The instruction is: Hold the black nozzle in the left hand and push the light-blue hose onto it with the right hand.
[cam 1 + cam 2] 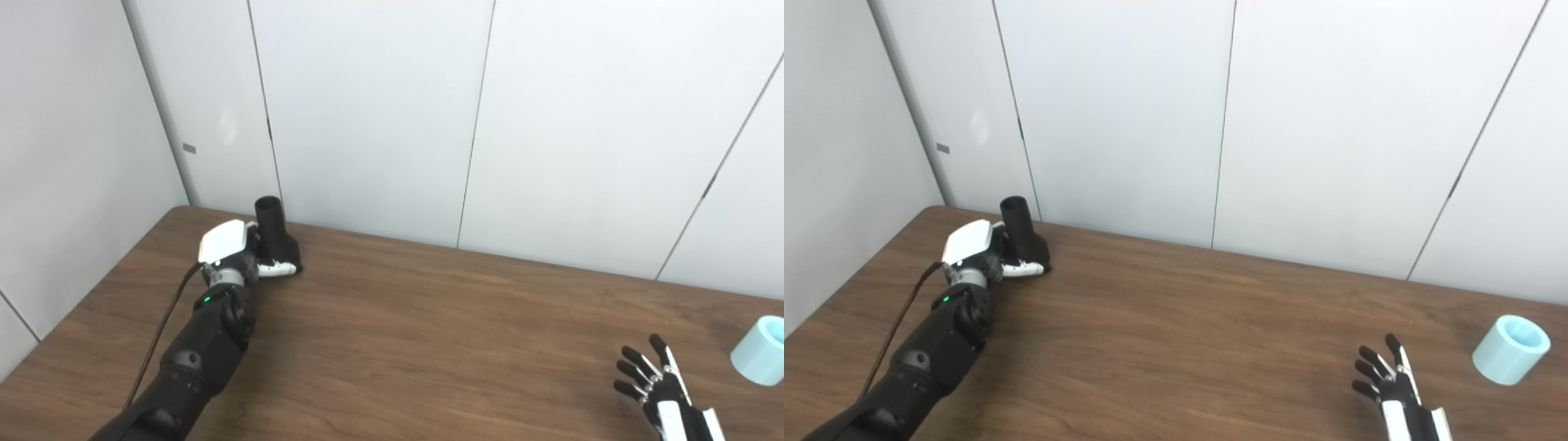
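Note:
The black nozzle stands upright at the far left of the brown table, narrow neck up. My left hand is wrapped around its wide base, thumb across the front. The light-blue hose, a short pale tube lying tilted with its open end up, rests near the right edge of the table. My right hand hovers open at the front right, fingers spread and pointing away, a hand's width left of the hose and not touching it.
White wall panels rise directly behind the table's back edge, close to the nozzle. A black cable runs along my left forearm.

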Motion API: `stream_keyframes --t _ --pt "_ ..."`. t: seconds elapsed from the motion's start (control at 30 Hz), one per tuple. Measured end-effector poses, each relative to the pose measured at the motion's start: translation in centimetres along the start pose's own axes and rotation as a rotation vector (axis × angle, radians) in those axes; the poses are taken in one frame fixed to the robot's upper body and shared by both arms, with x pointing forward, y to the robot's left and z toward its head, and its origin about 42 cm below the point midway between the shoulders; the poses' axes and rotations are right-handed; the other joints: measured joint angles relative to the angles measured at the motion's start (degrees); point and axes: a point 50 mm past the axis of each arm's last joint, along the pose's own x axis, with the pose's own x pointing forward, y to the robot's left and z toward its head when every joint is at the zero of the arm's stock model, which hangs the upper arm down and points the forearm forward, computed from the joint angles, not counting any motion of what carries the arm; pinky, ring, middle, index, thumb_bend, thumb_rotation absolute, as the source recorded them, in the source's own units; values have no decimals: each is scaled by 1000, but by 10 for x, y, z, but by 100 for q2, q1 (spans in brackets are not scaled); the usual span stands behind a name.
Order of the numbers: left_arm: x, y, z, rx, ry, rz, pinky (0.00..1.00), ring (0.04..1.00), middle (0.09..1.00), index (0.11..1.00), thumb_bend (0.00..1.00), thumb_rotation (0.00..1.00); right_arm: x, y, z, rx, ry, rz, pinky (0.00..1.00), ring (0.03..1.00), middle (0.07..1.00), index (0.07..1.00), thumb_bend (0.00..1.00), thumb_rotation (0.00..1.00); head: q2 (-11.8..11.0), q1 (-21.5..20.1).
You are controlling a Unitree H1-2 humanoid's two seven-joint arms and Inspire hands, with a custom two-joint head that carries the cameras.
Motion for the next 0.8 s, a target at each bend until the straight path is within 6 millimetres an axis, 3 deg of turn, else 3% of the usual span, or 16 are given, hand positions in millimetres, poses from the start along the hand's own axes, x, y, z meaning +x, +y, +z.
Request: stream_keyframes --t 0.03,0.07,0.13,0.3,0.4,0.8 --pt "2 1 0 -1 -5 3 395 431 509 579 577 25 0 0 0 0 0 -1 736 832 856 951 460 1000 0 9" --pt "6 3 0 -6 -11 12 326 372 494 536 550 12 0 0 0 -1 0 -1 733 830 854 949 459 1000 9 9" --pt "8 5 -1 -28 -17 9 283 345 483 500 527 2 0 0 0 -4 -1 -3 730 825 849 943 462 1000 17 0" --pt "8 2 -1 -45 -33 2 283 352 481 491 522 0 0 0 0 -7 0 -5 722 821 845 941 478 1000 26 -9" --pt "6 -1 3 -59 -32 -5 302 376 423 528 514 0 0 -1 0 -6 0 -6 714 813 840 938 483 1000 44 -18" --pt "-6 -2 4 -93 -63 -1 341 410 428 543 512 0 0 0 0 -21 2 -10 708 816 844 937 480 1000 114 -123"
